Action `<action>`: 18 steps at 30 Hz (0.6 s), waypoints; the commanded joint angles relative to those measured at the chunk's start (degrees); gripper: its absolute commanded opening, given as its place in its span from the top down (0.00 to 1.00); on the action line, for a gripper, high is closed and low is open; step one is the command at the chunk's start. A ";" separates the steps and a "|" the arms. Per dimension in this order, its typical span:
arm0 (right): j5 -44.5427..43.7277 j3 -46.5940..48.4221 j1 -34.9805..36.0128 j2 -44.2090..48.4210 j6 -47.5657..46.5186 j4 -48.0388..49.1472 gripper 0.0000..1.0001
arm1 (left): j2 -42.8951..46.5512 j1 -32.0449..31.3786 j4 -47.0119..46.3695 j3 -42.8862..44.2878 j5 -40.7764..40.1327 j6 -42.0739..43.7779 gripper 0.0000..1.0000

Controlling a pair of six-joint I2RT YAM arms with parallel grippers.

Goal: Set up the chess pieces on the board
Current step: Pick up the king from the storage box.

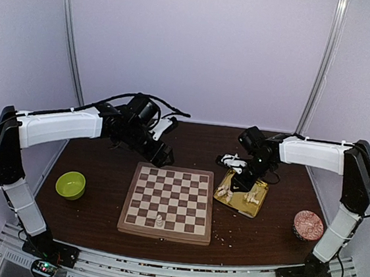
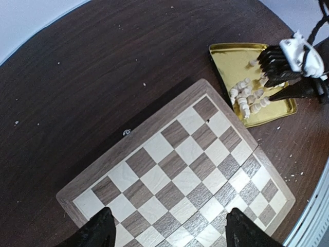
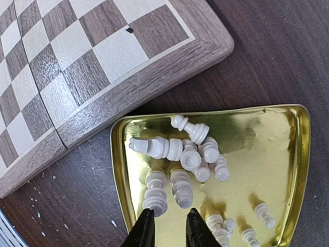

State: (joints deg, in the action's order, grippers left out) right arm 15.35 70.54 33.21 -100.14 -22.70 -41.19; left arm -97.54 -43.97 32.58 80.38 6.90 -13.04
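The board (image 1: pixel 168 201) lies mid-table with one white piece (image 1: pixel 160 220) standing near its front edge. Several more chess pieces (image 3: pixel 190 154) lie heaped in a gold tray (image 3: pixel 267 154) to the board's right. My right gripper (image 3: pixel 171 227) hangs low over the tray. Its jaws stand a narrow gap apart with nothing between them, and its left fingertip (image 3: pixel 146 226) sits by the base of a lying piece (image 3: pixel 156 195). My left gripper (image 2: pixel 169 234) hovers over the board's far-left part (image 2: pixel 175 170), open and empty.
A green bowl (image 1: pixel 70 185) sits left of the board. A round patterned disc (image 1: pixel 308 225) lies at the right, near the right arm's base. Pale crumbs (image 3: pixel 36 198) dot the dark table between board and tray. In the left wrist view the right gripper (image 2: pixel 288 67) is over the tray (image 2: pixel 231 56).
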 commanded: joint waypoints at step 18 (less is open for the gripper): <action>-2.25 2.32 2.82 -3.84 -1.01 -2.52 0.81 | 2.67 0.20 -6.08 -1.37 2.99 -3.47 0.24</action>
State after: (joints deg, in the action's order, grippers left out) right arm 13.96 71.79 35.68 -103.22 -22.79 -42.09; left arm -95.33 -43.97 29.02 78.87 9.04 -16.03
